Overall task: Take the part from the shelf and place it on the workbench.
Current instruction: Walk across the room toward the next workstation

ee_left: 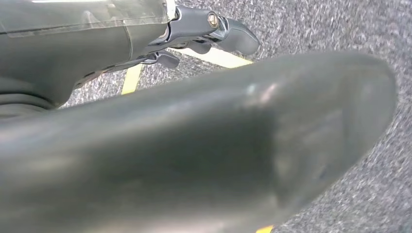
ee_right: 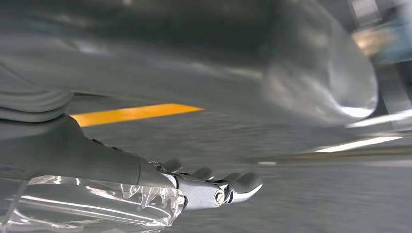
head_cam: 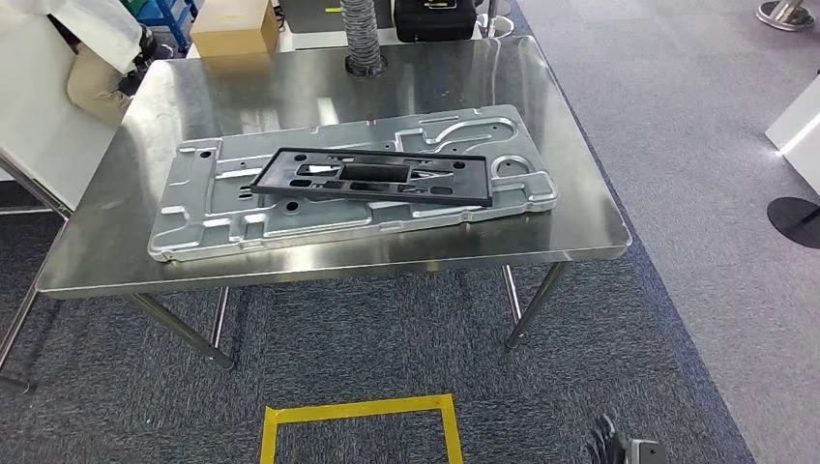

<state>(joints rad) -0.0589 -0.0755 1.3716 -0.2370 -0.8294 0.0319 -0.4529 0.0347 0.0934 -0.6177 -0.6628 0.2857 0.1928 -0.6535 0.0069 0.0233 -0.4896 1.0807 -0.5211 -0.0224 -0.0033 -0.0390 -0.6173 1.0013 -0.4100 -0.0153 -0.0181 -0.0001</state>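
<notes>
Steel workbench [head_cam: 580, 232] — black part [head_cam: 372, 176] on top, well apart from right-hand fingers [head_cam: 607, 440].

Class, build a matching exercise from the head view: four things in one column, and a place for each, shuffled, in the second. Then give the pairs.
Things:
1. black frame
2. silver panel
3. cardboard box
4. yellow tape square

Places:
A. on the carpet before the table
B. behind the table's far edge
C. directly on the steel table
D. on top of the silver panel

Pairs: 1-D, 2-C, 3-B, 4-A

Head view looks down at workbench [head_cam: 580, 242]; wrist views hang near floor
</notes>
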